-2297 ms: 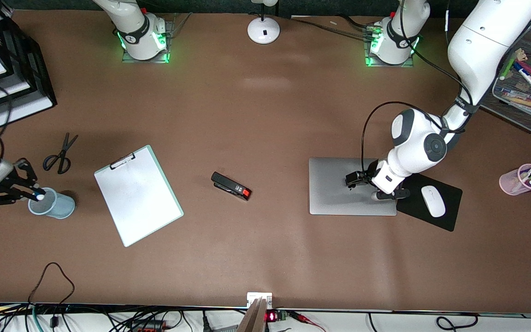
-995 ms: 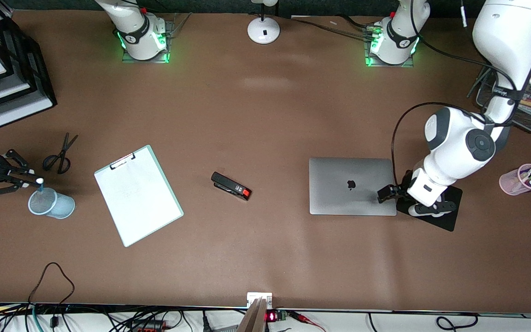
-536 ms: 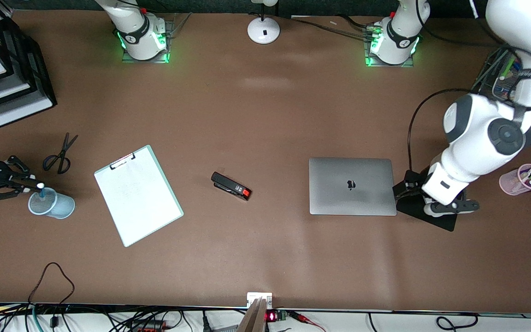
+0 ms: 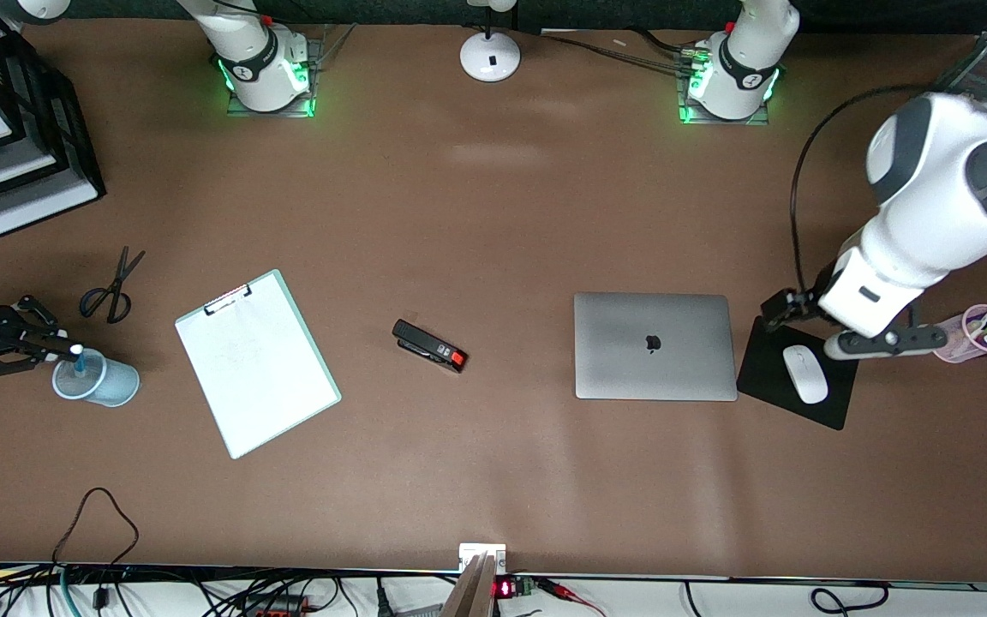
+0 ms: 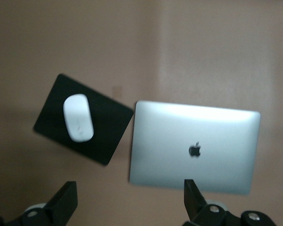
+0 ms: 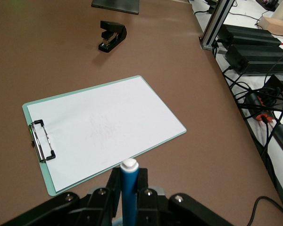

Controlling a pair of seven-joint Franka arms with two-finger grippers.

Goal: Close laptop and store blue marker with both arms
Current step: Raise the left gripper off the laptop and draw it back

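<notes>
Laptop (image 4: pixel 655 345) lies closed on the bench toward the left arm's end, beside the black mouse pad (image 4: pixel 768 375). Above that pad hangs the left gripper (image 5: pixel 129 207), fingers spread apart. At the right arm's end, the right gripper (image 4: pixel 46 344) clamps the blue marker (image 6: pixel 129 192) upright over the pale blue cup (image 4: pixel 108 383).

Bare table (image 4: pixel 493 214) between stapler (image 4: pixel 429 345) and closed laptop (image 4: pixel 655 345) allows passage

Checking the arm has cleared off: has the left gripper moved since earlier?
Yes. The left gripper went from over the laptop to above the mouse pad.
</notes>
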